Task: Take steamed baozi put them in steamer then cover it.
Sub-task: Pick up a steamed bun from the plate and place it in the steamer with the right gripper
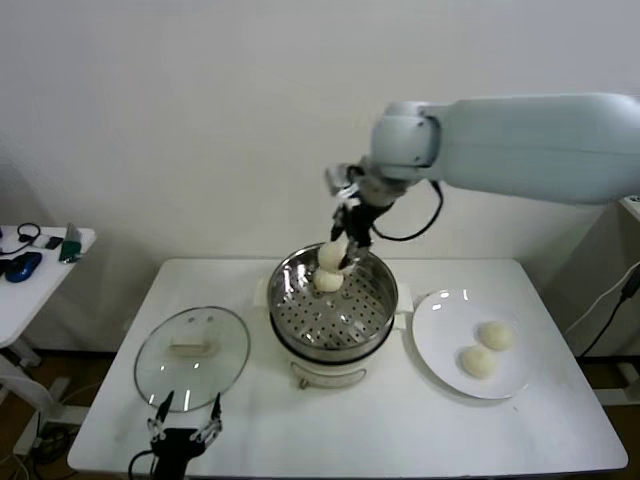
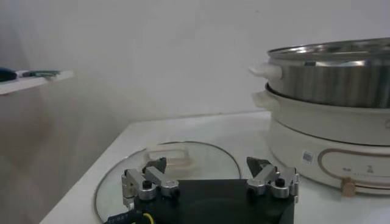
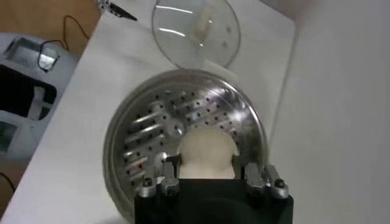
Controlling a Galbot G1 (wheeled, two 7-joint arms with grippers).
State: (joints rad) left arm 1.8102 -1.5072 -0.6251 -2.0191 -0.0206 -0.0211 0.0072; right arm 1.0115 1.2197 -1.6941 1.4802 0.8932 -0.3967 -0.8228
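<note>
The right tool [image 1: 343, 255], closed on one baozi [image 1: 332, 256], holds it over the steamer [image 1: 375, 310], one bun [image 1: 328, 281] lies below it, two buns [image 1: 487, 348] and the cover [image 1: 192, 347] remain.

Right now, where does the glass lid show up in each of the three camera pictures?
Head view: the glass lid lies flat on the table, lower left, left of the steamer.
Left wrist view: it lies just beyond the open left pincer, low in the picture.
Right wrist view: it is at the top edge, past the steamer.
Shared landmark: the steamer.
</note>
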